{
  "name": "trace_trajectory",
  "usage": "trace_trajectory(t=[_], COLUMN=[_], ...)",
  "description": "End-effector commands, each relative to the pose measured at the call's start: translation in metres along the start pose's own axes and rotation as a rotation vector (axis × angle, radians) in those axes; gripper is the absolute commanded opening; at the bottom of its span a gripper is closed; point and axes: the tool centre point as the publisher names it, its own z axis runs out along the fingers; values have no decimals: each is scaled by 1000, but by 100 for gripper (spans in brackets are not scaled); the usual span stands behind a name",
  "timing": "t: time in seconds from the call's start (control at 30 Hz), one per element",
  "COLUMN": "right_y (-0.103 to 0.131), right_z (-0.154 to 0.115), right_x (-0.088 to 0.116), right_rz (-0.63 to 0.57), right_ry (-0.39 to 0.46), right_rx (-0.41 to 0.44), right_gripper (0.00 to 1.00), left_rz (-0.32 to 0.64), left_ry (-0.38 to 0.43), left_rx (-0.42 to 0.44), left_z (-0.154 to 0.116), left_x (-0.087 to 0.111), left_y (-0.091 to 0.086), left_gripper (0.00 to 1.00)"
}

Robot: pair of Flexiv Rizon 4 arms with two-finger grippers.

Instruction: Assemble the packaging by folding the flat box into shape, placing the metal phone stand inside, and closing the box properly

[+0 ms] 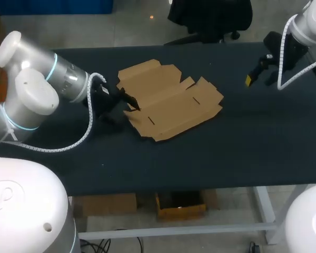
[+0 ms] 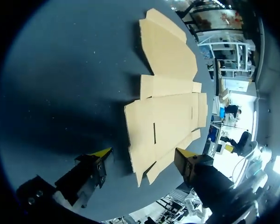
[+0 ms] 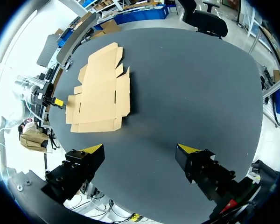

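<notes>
The flat brown cardboard box (image 1: 168, 103) lies unfolded in the middle of the dark table. My left gripper (image 1: 125, 109) sits low at the box's left edge. In the left wrist view it (image 2: 143, 156) is open, and the near corner of the box (image 2: 170, 116) lies between its yellow tips without either finger touching it. My right gripper (image 1: 258, 74) hangs above the table's far right, well away from the box. It (image 3: 141, 149) stands open and holds nothing, with the box (image 3: 100, 95) far ahead of it. No metal phone stand shows in any view.
The black tabletop (image 1: 242, 147) spreads from the box to my right arm and to the front edge. In the right wrist view, my left gripper (image 3: 56, 101) shows at the box's far side.
</notes>
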Motion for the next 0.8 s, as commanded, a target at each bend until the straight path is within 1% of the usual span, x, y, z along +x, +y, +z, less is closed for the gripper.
trace_trajectory(t=[0.03, 0.07, 0.13, 0.2, 0.27, 0.3, 0.43, 0.47, 0.5, 0.63, 0.73, 0.8], right_y=[5, 5, 5, 5, 4, 3, 1, 1, 1, 0, -1, -1], right_z=[-1, -1, 0, 0, 0, 0, -2, -2, -2, -2, -3, -3], right_x=[-5, -5, -6, -6, -7, -7, -8, -9, -9, -9, -8, -7], right_rz=[-3, -4, -4, -3, -3, -2, 2, 3, 4, 7, 8, 8], right_ry=[23, 24, 27, 30, 31, 31, 31, 31, 30, 30, 30, 31], right_rx=[14, 14, 15, 16, 16, 16, 15, 15, 15, 18, 18, 18], right_gripper=[100, 100, 100, 100, 100, 100, 100, 100, 100, 100, 100, 100], left_rz=[1, 3, 8, 10, 10, 10, -9, -11, -16, -17, 2, 22], left_ry=[21, 22, 22, 22, 15, 13, -2, -4, -7, -16, -29, -30], left_rx=[6, 4, -1, -5, -4, -4, -4, -4, -5, -14, -43, -80], left_z=[13, 15, 21, 25, 28, 29, 32, 33, 33, 28, 19, 13], left_x=[1, 2, 5, 7, 8, 8, 5, 3, 2, -2, -6, -8], left_y=[2, 2, 2, 2, 0, -1, -6, -7, -7, -9, -9, -10], left_gripper=[57, 49, 47, 42, 43, 42, 29, 6, 0, 0, 0, 0])
